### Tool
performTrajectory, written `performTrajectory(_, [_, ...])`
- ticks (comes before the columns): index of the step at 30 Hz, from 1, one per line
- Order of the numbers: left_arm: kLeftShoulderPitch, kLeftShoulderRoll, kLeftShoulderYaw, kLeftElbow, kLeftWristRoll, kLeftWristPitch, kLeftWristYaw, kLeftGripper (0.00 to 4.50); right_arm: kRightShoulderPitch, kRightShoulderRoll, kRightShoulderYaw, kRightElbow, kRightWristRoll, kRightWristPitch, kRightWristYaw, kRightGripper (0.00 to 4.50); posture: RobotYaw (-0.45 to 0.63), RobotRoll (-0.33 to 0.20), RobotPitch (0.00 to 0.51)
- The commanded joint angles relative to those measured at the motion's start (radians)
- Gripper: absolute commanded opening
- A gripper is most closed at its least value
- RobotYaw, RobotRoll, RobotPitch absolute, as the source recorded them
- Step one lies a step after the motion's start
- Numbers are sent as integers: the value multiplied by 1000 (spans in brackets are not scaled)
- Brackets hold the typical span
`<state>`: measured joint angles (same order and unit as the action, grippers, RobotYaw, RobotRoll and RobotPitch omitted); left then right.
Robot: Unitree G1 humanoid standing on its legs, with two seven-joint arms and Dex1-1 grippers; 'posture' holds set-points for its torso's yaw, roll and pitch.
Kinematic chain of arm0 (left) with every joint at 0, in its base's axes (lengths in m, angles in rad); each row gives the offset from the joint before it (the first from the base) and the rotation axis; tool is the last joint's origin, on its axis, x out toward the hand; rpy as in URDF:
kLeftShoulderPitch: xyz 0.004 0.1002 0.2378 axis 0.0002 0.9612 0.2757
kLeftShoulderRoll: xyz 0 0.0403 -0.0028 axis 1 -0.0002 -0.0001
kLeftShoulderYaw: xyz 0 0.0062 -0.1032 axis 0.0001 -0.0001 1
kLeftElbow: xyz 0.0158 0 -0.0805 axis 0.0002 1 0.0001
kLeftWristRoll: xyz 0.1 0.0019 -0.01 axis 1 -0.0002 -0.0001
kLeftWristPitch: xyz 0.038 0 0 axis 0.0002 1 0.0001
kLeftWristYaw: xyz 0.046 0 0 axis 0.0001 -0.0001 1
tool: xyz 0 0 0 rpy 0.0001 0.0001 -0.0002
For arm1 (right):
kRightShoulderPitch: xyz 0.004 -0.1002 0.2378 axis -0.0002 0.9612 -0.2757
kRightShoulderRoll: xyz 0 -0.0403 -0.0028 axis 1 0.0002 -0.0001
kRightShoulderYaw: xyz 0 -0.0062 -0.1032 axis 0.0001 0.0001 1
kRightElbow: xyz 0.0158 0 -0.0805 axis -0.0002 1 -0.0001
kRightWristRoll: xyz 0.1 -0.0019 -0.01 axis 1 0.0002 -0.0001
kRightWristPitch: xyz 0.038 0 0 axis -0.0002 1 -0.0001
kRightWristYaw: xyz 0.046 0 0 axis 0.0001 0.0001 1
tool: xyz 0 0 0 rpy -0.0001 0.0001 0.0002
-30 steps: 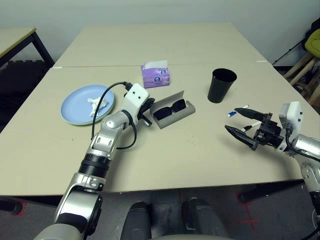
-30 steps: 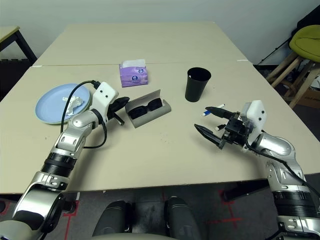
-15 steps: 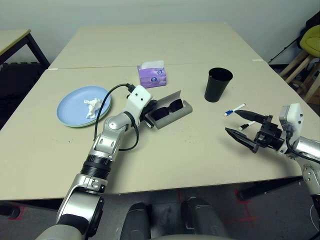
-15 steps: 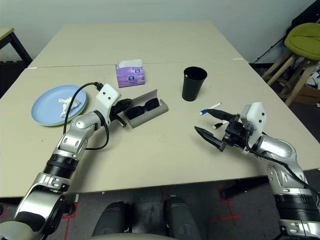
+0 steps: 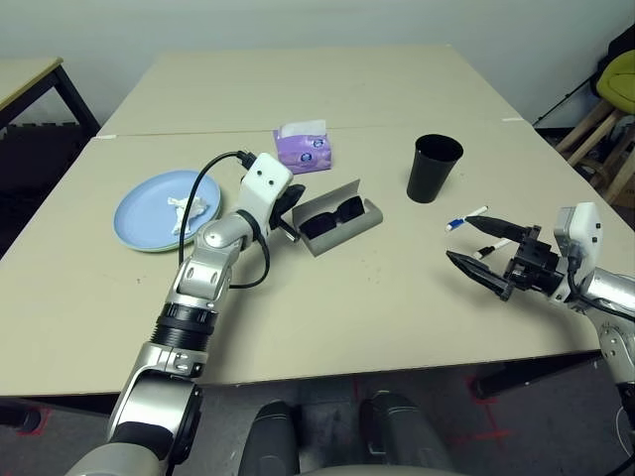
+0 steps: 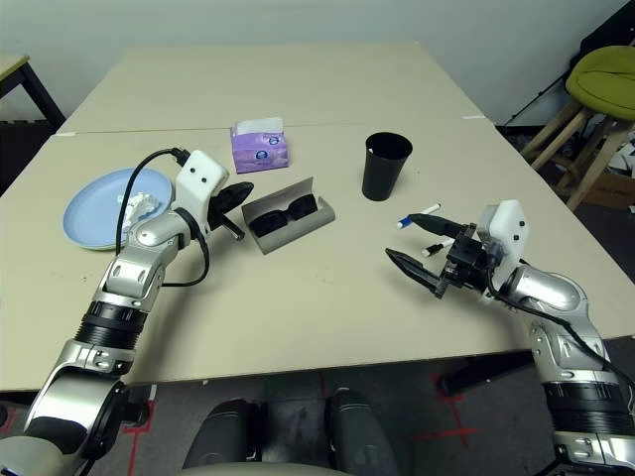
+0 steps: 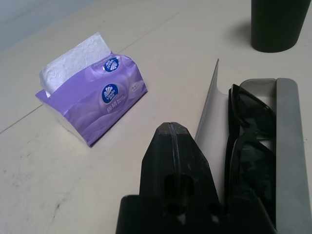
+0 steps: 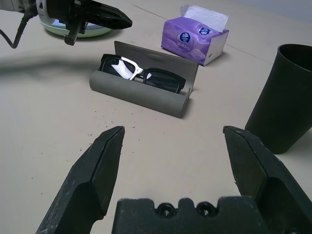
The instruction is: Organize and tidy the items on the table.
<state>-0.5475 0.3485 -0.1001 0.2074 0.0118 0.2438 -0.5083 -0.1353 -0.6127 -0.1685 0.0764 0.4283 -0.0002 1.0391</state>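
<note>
Left gripper [image 5: 289, 201] had lifted slightly off the lid edge of the grey glasses case [image 5: 342, 220], fingers pinched shut on nothing; lid stood open, so closing looked unfinished. Black sunglasses [image 8: 142, 75] lay inside the case, mid-table, near the purple tissue box [image 5: 306, 149]. Right gripper [image 5: 478, 260] hung wide open and empty beside the marker pens [image 5: 466, 218].

bare table [image 5: 397, 288] between arms, black cup [image 5: 435, 169] beyond
</note>
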Motion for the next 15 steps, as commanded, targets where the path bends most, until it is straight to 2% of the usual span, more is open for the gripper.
performTrajectory(1, [-6,-14,-25,11,25,-2,16,17,15,-12,-6,-11,5,9,5,4500,-36,0,79])
performTrajectory(15, [-33,-21,-50,82,116,-28,104,17,48,-20,-18,-50,17,32,-6,4500,-54,0,90])
